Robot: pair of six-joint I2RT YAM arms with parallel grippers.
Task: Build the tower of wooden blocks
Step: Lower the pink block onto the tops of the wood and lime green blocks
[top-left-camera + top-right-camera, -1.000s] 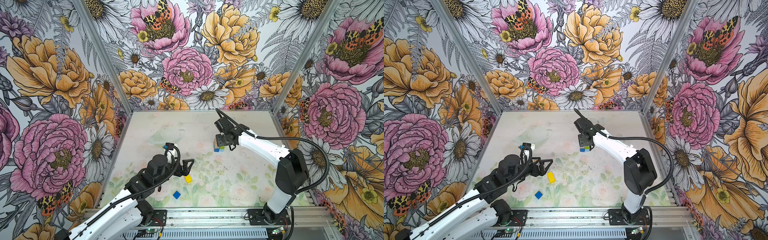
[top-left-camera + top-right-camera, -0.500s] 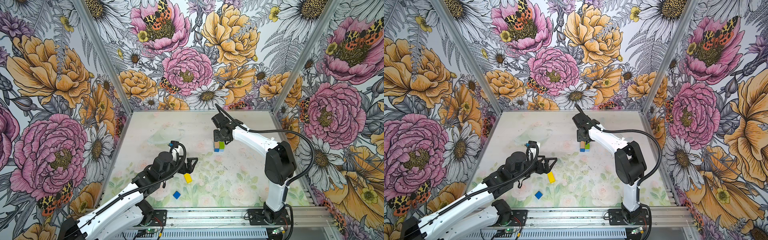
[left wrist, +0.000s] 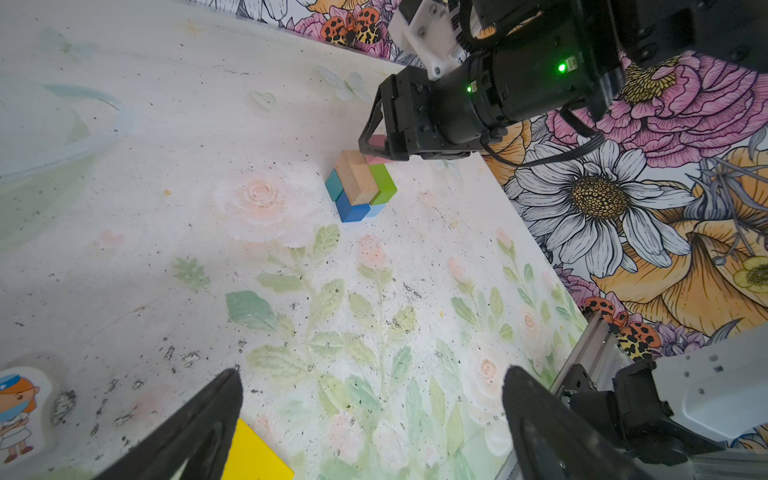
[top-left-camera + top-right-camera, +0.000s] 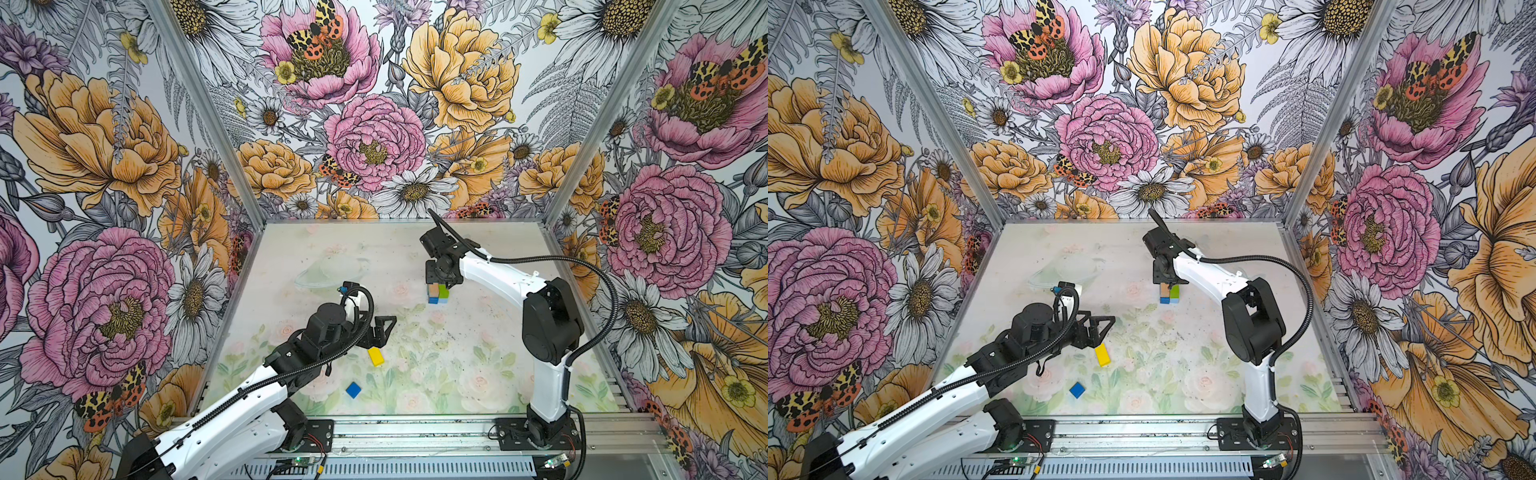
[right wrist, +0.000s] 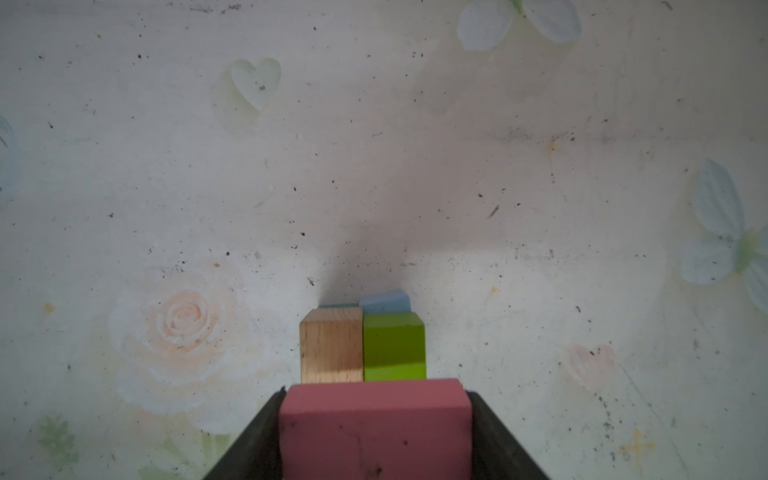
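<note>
The wood block tower (image 4: 438,293) sits toward the back, and my right claw (image 4: 439,281) pinches the pink brick (image 5: 374,428) crosswise just over its tan brick (image 5: 331,345) and green brick (image 5: 394,347) to bridge both, while my left claw (image 4: 381,330) hangs wide open, empty.

surface: floral table (image 4: 457,374) | on it: yellow brick (image 4: 375,356); dark blue cube (image 4: 353,390); block stack (image 4: 438,294)

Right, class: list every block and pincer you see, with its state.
Right pincer: shut on pink brick.
Left pincer: open, empty.
Pink brick: held at the stack.
Tan brick: lying atop the stack.
Green brick: atop too, beside tan.
Yellow brick: loose on the table.
Blue cube: loose on the table.
</note>
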